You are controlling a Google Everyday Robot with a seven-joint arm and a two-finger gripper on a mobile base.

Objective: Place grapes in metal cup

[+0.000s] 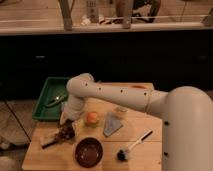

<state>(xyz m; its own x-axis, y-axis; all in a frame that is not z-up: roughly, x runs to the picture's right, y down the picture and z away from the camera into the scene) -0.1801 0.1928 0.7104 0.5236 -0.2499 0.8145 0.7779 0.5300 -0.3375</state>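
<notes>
My gripper [68, 128] hangs at the left side of the wooden table [150, 155], low over the top. It sits right at a dark knobbly clump, the grapes [64, 134]. I cannot tell whether it holds them. I do not see a silvery metal cup; it is hidden or out of view.
A round orange fruit [92, 118] lies just right of the gripper. A wide dark brown bowl [89, 151] stands at the front. A grey cloth [111, 125], a small pale cup [120, 111], a black brush [132, 146] and a green tray [50, 97] are also here.
</notes>
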